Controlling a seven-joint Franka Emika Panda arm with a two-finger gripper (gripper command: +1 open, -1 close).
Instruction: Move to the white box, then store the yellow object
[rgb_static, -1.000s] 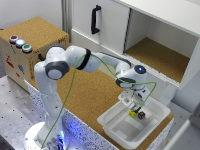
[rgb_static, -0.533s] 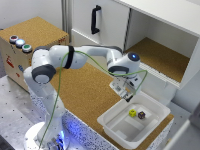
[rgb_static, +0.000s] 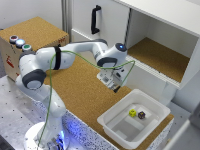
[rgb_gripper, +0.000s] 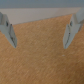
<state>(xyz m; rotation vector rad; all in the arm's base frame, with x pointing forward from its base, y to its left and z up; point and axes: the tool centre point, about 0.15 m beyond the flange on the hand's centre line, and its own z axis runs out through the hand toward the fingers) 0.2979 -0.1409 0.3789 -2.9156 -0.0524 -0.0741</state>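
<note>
**A:** What is shown, largest thing first?

**B:** A white cabinet (rgb_static: 150, 30) with a black handle (rgb_static: 95, 19) fills the upper right of the exterior frame; a cork-covered table (rgb_static: 75, 92) runs across the middle; the white robot arm (rgb_static: 55, 60) stretches from lower left toward centre.

**A:** And the task items?

**B:** The white box (rgb_static: 116, 131) is seen at lower right; the yellow object (rgb_static: 132, 113) is seen lying inside it, just beside a dark little object (rgb_static: 142, 115).

**A:** The tool?

**B:** The gripper (rgb_static: 114, 84) is held above the cork, up and left of the box; in the wrist view its fingers (rgb_gripper: 70, 31) are spread wide; nothing is held.

**A:** What could go wrong?

**B:** The dark piece could be grasped by mistake, being so close; the cube could be nudged aside if the descent is misaligned; the rim could be struck on a low approach.
</note>
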